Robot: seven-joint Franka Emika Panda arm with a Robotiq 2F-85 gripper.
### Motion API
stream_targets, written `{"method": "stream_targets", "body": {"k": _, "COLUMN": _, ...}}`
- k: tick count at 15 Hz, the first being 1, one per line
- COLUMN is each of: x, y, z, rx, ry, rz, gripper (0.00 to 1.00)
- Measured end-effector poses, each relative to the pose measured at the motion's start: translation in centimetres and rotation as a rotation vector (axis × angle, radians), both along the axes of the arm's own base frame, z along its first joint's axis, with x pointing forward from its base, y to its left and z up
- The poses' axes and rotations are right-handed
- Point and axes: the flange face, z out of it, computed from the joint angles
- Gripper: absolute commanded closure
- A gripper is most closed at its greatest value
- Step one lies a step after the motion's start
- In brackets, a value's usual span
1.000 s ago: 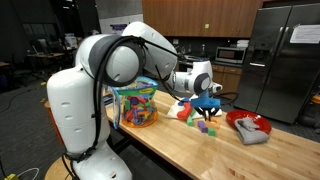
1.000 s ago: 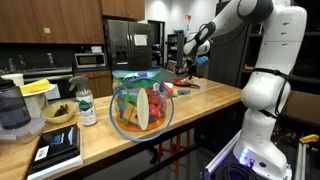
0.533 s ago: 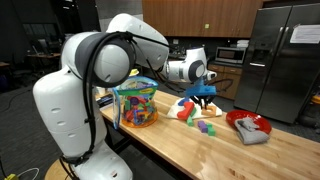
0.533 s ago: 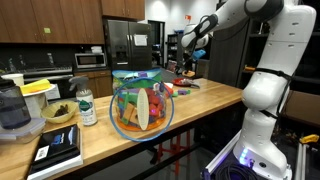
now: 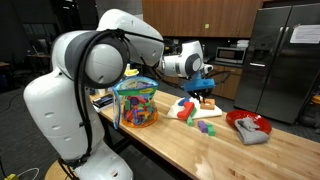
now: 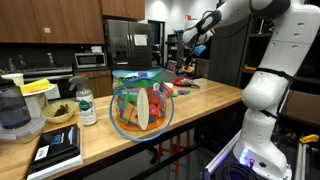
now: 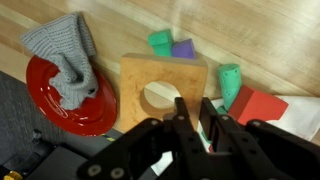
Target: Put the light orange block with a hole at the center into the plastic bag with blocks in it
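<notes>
In the wrist view my gripper (image 7: 195, 103) is shut on the light orange block (image 7: 150, 90), a flat pale square with a round hole. Its fingers (image 7: 181, 108) pinch the wall between the hole and the block's right edge. The block hangs above the wooden table. In an exterior view the gripper (image 5: 205, 90) is raised over the loose blocks, to the right of the clear plastic bag (image 5: 137, 103) full of multicoloured blocks. The bag (image 6: 140, 100) also shows in the other exterior view, nearer the camera than the gripper (image 6: 189, 50).
A red bowl (image 7: 70, 100) holding a grey cloth (image 7: 62, 45) lies on the table and shows again in an exterior view (image 5: 247, 126). Small green (image 7: 160, 42) and purple (image 7: 183, 47) blocks, another green one (image 7: 230, 78) and a red block (image 7: 262, 103) lie below.
The gripper has risen from the table with the light orange block in it and shifted a little toward the bag. The loose blocks and the bowl have stayed put.
</notes>
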Motion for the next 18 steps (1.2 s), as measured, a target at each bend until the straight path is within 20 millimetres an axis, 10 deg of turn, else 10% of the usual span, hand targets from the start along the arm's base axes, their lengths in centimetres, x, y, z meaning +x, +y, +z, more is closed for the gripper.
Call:
{"method": "stream_targets", "body": {"k": 8, "x": -1.1, "y": 0.2, "z": 3.5, "rx": -0.048, "ry": -0.044, "rz": 0.092, "gripper": 0.95}}
{"method": "stream_targets", "body": {"k": 18, "x": -1.6, "y": 8.8, "z": 8.7, "rx": -0.064, "ry": -0.150, "rz": 0.220, "gripper": 0.95}}
